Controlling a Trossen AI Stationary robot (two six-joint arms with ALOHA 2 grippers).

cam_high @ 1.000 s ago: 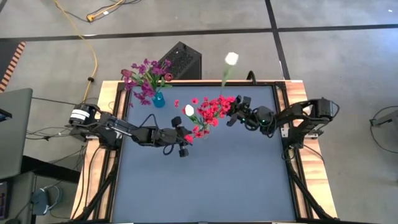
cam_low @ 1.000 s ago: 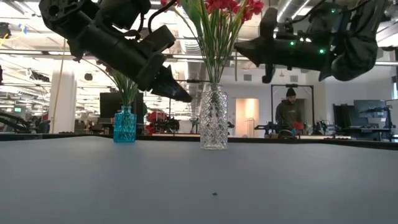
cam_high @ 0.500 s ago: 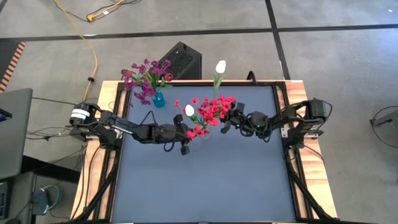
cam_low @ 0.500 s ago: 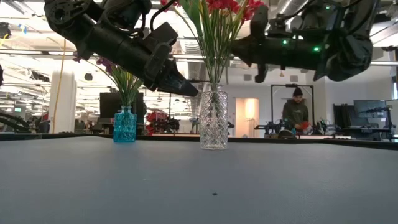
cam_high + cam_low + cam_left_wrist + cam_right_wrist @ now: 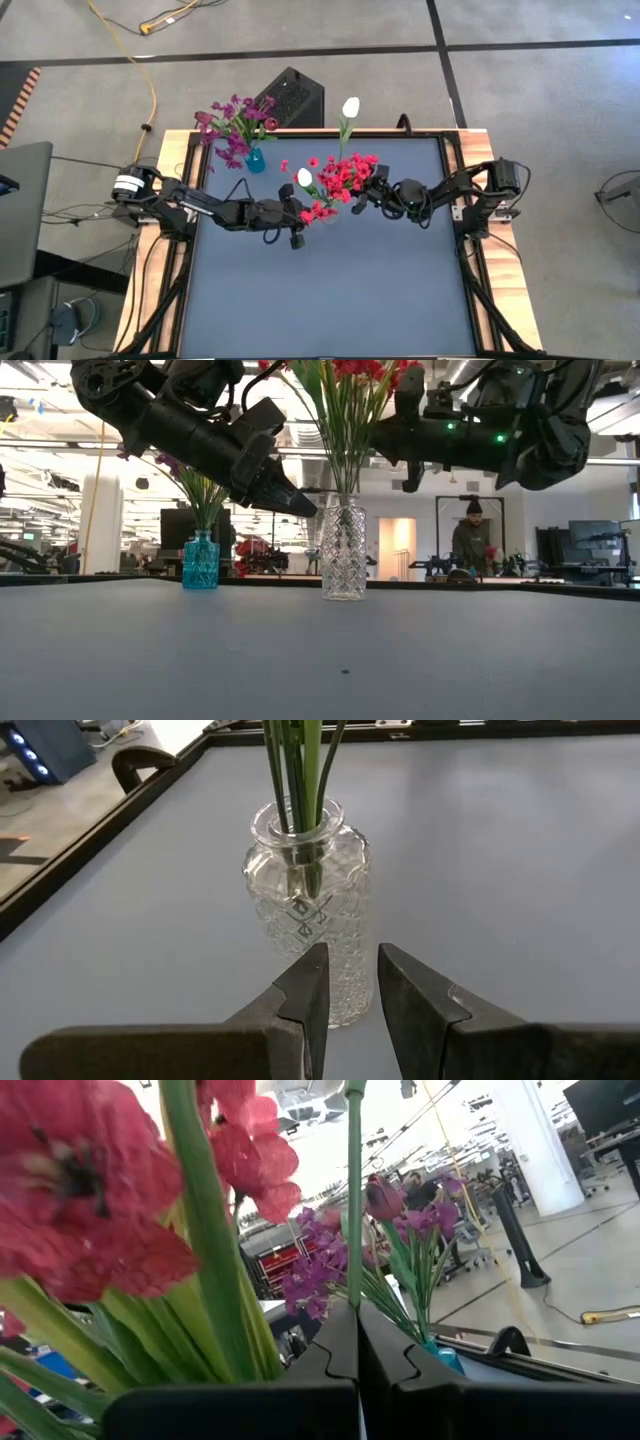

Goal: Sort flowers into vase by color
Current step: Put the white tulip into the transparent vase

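A clear cut-glass vase [image 5: 343,550] stands mid-table, holding red flowers [image 5: 340,175] and one white bloom [image 5: 304,177]. Far left of it, a blue vase [image 5: 200,560] holds purple flowers [image 5: 232,125]. My right gripper [image 5: 362,192], just right of the red bunch, is shut on a white flower whose bloom [image 5: 351,106] stands over the far edge. My left gripper [image 5: 303,212] is open. Its tips [image 5: 305,508] hover close to the left side of the clear vase [image 5: 305,910]. I cannot tell whether they touch it. My right gripper [image 5: 357,1335] pinches the white flower's green stem [image 5: 353,1230] between its two fingers. The fingers come level from the table's right and lie across the stem. The flower is lifted clear and rises upright above the fingers, close beside the red blooms.
The near half of the dark mat [image 5: 330,290] is free room. A black box [image 5: 293,97] sits on the floor beyond the far edge. Wooden rails [image 5: 180,150] border the table. A person [image 5: 472,540] stands far back in the room.
My right gripper has moved toward the table's left, up to the red bunch in the clear vase, carrying the white flower with it. The bloom has shifted left and nearer. My left gripper has edged a little closer to the clear vase.
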